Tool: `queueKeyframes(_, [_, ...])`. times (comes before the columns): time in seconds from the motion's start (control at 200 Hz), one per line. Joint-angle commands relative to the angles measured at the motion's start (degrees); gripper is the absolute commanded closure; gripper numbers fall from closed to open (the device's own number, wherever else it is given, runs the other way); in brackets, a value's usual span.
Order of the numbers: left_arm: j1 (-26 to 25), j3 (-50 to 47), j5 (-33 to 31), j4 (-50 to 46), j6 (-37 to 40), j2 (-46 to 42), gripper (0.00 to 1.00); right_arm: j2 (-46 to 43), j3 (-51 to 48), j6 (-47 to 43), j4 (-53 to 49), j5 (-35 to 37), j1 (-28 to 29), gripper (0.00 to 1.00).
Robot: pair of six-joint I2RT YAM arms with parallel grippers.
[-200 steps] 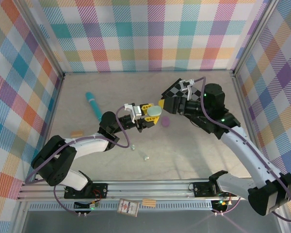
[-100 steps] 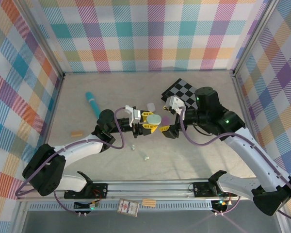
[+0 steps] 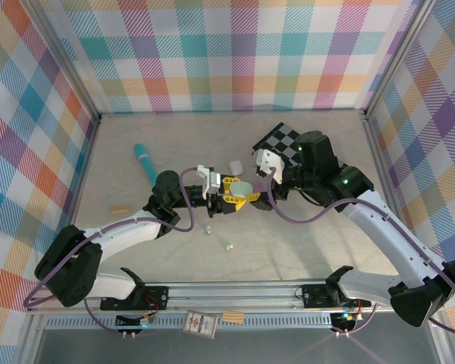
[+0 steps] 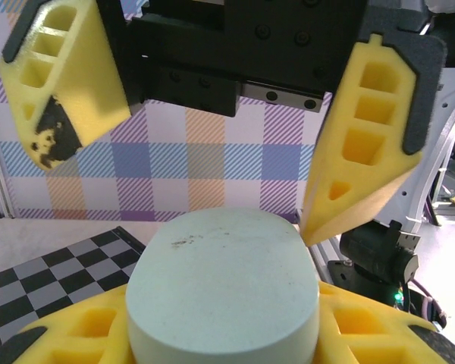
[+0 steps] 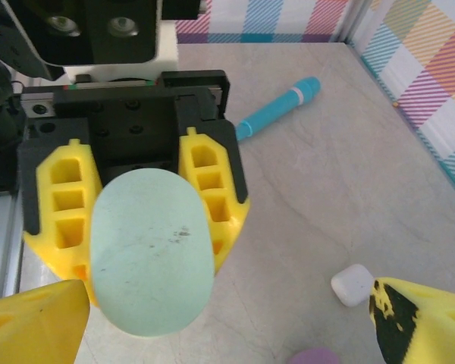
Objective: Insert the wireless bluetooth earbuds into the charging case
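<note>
- Where the table (image 3: pixel 303 243) ran out toward 9 o'clock in the overhead view, a small tan block (image 3: pixel 120 208) lay alone.
- A teal pen (image 3: pixel 145 163) lay at about 10 o'clock from the table's middle, its lower end right beside the left arm.
- The left gripper (image 5: pixel 136 216) was clenched on a mint-green case (image 4: pixel 222 292), with a yellow finger pressed to each side and the case held up off the table.
- Two tiny pale earbuds (image 3: pixel 208 230) lay loose on the table at about 7 o'clock from the case, near each other and outside it.
- A small white block (image 3: pixel 235 166) sat at about 11 o'clock from the case, with a lilac piece (image 5: pixel 315 356) near it.
- The right gripper (image 4: pixel 183 189) hung at 3 o'clock from the case, released, jaws spread wide and facing it. Whether a finger touched the case could not be told.
- A black-and-white checkered mat (image 3: pixel 284 140) lay at about 1 o'clock.
</note>
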Motion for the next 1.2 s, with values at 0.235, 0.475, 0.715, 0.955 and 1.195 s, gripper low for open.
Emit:
queueKeyframes(0.235, [0.20,0.58,2.75,2.58,-0.47,-1.33,0.60,-2.40,1.09,5.57,6.46,8.04,0.11,0.06])
queueKeyframes(0.475, [0.17,0.44,2.88,2.93,-0.41,-1.45,0.60,-2.69,1.56,9.53,7.79,11.69,-0.16,0.06])
queueKeyframes(0.715, [0.22,-0.15,2.59,3.26,-0.34,-2.00,0.60,-2.67,2.40,13.30,8.32,13.47,-0.77,0.07])
queueKeyframes(0.955, [0.25,-0.28,2.15,4.27,-1.08,-2.31,0.60,-2.20,3.63,14.17,6.13,12.50,-0.90,0.07])
queueKeyframes(1.195, [0.26,-0.06,1.83,4.94,-1.44,-1.69,0.60,-5.57,-0.59,4.25,5.71,-8.66,-0.14,0.06])
